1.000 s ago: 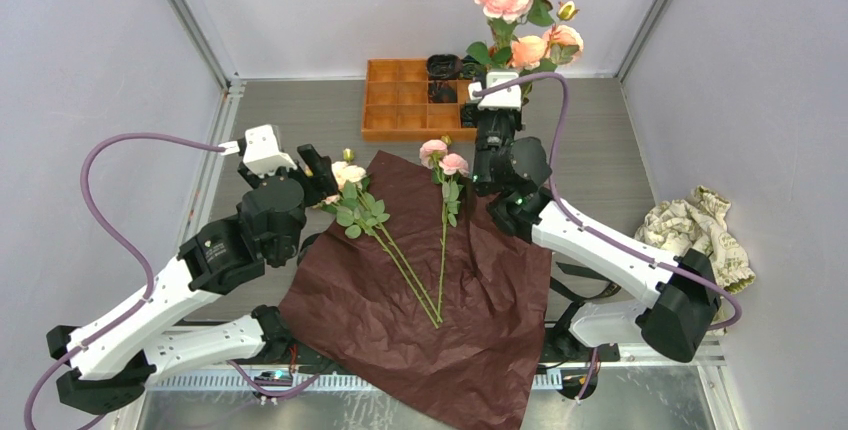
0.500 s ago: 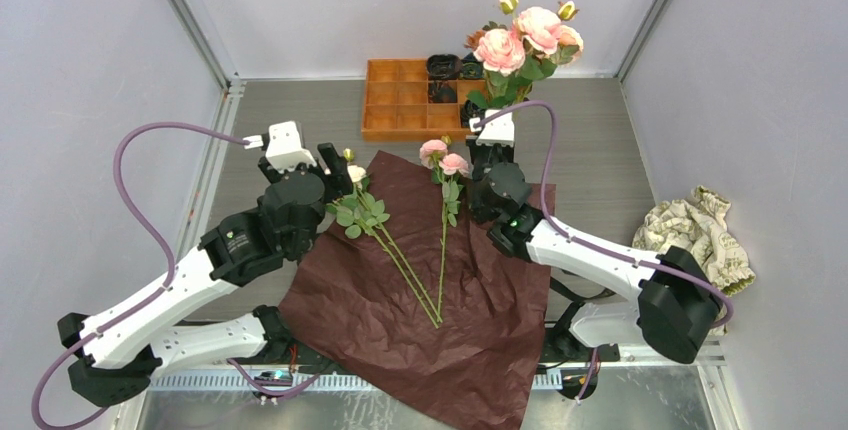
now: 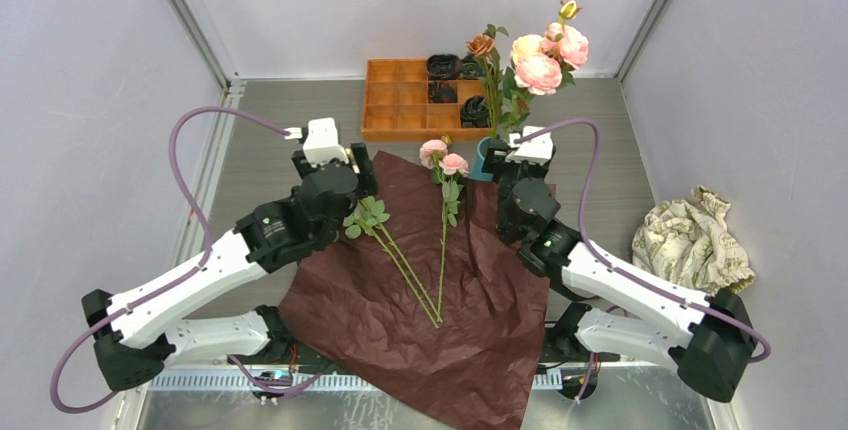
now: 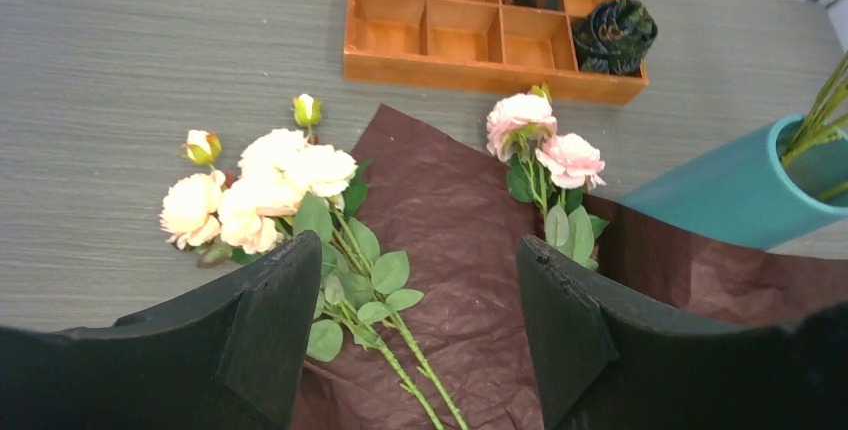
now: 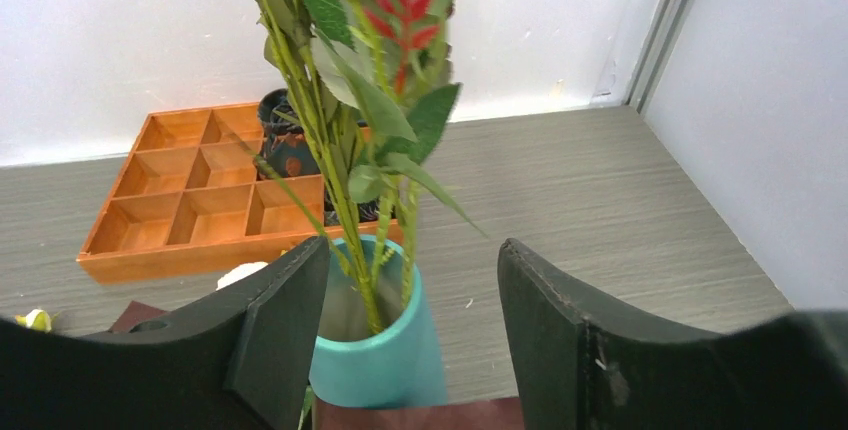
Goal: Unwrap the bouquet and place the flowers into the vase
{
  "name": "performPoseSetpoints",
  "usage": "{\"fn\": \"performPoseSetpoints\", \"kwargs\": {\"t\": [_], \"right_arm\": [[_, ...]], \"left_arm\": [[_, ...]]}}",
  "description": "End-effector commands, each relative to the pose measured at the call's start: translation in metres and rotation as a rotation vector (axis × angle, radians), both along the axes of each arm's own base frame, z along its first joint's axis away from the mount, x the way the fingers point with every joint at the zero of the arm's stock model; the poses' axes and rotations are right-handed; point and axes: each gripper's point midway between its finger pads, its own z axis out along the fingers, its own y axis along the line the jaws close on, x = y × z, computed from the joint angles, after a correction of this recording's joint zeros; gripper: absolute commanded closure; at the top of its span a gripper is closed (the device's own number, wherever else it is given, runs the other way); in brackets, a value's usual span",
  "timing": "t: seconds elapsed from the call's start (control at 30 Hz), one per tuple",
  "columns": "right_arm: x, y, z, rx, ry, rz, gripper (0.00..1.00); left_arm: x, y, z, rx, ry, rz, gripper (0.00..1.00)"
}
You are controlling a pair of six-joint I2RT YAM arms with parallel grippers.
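Since a second ago the right arm has brought its bunch down and back from in front of the tray, and the right tool [image 5: 408,272], then clamped on the stems, now has its jaws wide apart and holds nothing. The teal vase [image 5: 385,362] stands just beyond that gap, with the green stems of the flowers [image 3: 538,55] upright inside it. The left arm has swung toward the table's middle. Its left tool [image 4: 412,260] hovers equally spread and empty above a cream spray [image 4: 260,190], touching nothing. One vase stands toward the far edge, just right of the orange tray [image 3: 400,100] and at the far right corner of the dark red paper [image 3: 420,320]. That single sheet lies flat at the table's middle, reaching the near edge. In the vase, three full pink and peach blooms, one rust-coloured bloom and one yellow bud show. Two sprays lie on the paper, their stems meeting near its centre: the cream one, with two small buds, and a pink spray [image 3: 443,158] with two blooms. From above, the left arm hides most of the cream heads. Four dark crumpled pieces [image 3: 475,110] sit in the tray's right compartments. One crumpled printed cloth [image 3: 690,235] lies by the right edge.
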Motion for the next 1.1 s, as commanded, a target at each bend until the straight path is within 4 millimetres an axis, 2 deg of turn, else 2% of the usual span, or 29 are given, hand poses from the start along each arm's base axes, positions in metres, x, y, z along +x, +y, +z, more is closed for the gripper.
{"fn": "performPoseSetpoints", "kwargs": {"t": [0.0,0.17,0.4,0.53,0.67,0.8,0.93,1.07], "right_arm": [[-0.014,-0.011,0.004,0.081,0.003,0.013,0.3],[-0.03,-0.03,0.013,0.11,-0.011,0.002,0.23],[-0.054,-0.05,0.025,0.222,-0.022,0.027,0.25],[-0.073,-0.066,0.04,0.308,-0.055,0.05,0.27],[-0.092,-0.082,0.067,0.396,-0.106,0.093,0.3],[-0.11,-0.096,0.087,0.456,-0.143,0.128,0.31],[-0.119,-0.104,0.09,0.477,-0.15,0.135,0.32],[-0.123,-0.108,0.09,0.491,-0.157,0.139,0.32]], "left_arm": [[0.006,-0.026,0.002,-0.069,-0.004,-0.052,0.28],[0.011,-0.05,-0.013,-0.071,0.039,-0.103,0.28],[0.022,-0.087,-0.041,-0.043,0.108,-0.173,0.27],[0.036,-0.121,-0.072,-0.055,0.207,-0.256,0.25],[0.049,-0.155,-0.108,-0.098,0.347,-0.346,0.26],[0.066,-0.172,-0.135,-0.034,0.422,-0.346,0.27],[0.078,-0.19,-0.16,0.011,0.466,-0.359,0.28],[0.086,-0.198,-0.181,0.04,0.504,-0.354,0.28]]}}
